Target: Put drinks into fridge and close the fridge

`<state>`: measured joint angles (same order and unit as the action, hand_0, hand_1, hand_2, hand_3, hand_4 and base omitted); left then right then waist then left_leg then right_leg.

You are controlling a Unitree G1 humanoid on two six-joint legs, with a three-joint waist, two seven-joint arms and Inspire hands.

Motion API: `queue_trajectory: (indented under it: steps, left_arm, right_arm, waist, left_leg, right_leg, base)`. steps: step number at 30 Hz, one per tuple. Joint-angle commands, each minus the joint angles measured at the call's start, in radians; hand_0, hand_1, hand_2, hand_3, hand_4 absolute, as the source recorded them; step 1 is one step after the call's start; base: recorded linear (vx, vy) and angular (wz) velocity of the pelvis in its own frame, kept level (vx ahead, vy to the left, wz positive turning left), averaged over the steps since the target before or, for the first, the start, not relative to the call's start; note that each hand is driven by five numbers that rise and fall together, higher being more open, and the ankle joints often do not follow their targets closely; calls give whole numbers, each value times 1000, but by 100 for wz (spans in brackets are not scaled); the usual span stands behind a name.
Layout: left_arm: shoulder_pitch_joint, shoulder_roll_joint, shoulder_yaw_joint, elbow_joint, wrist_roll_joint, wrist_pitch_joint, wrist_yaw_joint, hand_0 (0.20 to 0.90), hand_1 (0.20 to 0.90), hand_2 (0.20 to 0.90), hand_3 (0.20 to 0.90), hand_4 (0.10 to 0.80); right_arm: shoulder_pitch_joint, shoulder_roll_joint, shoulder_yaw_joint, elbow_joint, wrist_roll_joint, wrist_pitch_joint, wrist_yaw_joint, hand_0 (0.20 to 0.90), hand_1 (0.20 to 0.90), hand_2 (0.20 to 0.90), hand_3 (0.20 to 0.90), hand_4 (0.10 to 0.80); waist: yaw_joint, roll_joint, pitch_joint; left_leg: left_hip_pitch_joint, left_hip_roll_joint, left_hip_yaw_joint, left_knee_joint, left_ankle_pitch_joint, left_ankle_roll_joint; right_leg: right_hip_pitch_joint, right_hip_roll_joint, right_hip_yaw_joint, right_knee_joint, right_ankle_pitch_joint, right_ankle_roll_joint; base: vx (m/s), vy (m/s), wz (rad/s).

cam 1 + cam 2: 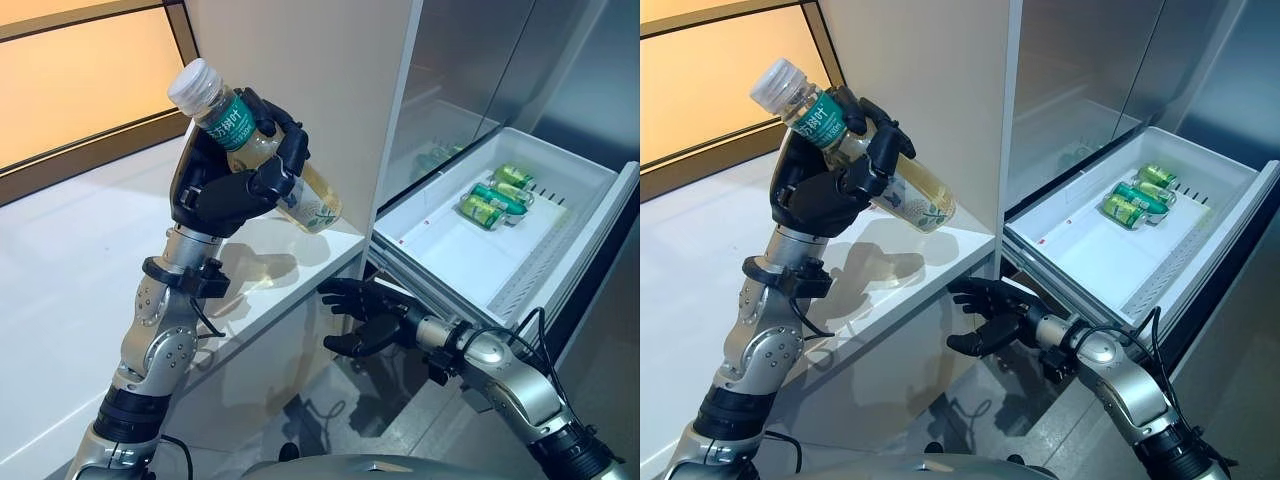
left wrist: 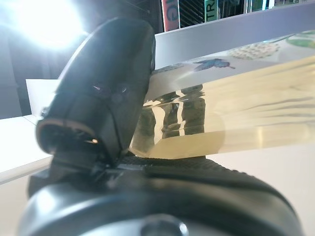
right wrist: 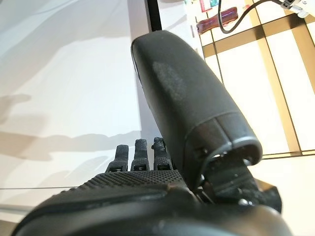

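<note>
Left hand (image 1: 225,185) gripping bottle (image 1: 255,145), fingers curled round it, holding it tilted above white surface (image 1: 70,270) near its fridge-side edge. Right hand (image 1: 365,315) hanging below, fingers relaxed, empty. Drawer (image 1: 450,255) standing open, cans (image 1: 497,197) at back. Best carrying bottle across, lowering flat onto bare drawer floor.

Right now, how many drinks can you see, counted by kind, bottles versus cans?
Clear plastic bottles of pale yellow drink with a white cap, held in the left hand: 1
Green cans lying in the open white fridge drawer: 4
Total: 5 drinks
</note>
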<state>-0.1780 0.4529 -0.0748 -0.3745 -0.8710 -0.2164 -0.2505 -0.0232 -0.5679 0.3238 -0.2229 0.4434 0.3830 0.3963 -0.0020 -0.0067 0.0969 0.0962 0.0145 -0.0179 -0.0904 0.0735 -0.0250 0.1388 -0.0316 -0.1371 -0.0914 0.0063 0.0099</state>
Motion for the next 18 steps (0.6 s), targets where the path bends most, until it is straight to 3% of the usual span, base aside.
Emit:
queue_trajectory:
  steps: [1,7,11,18]
  left_arm:
    - [-191,32,4,-72,-11,-67,14,300,300,300,200,100]
    - [-222,49,-31,-61,14,-54,45,300,300,300,200,100]
    - [-226,83,-30,-61,-4,-53,64,300,300,300,200,100]
    - [-216,126,-28,-54,3,-81,92,300,300,300,200,100]
  right_arm:
    - [-262,43,-99,-219,100,-139,-26,900,900,900,900,800]
    - [-322,-6,-73,-221,78,-76,19,900,900,900,900,800]
    - [-339,-128,-67,-224,38,41,147,900,900,900,900,800]
    - [-337,-218,-96,-180,72,87,184,900,900,900,900,800]
  waist:
    - [-22,-22,-99]
    - [-25,-27,-102]
    - [-31,-38,-105]
    - [-43,-50,-107]
  left_leg:
    - [31,-19,71,3,-75,23]
    - [31,-18,75,3,-74,21]
    - [31,-17,77,3,-74,17]
    - [31,-18,78,3,-73,16]
  right_leg:
    - [-10,-28,65,4,38,55]
    - [-8,-26,68,4,38,54]
    - [-8,-25,71,4,38,55]
    - [-9,-20,83,4,42,53]
  base:
    - [-26,-9,-4]
    - [-3,-2,-3]
    - [0,0,0]
    - [-2,1,-2]
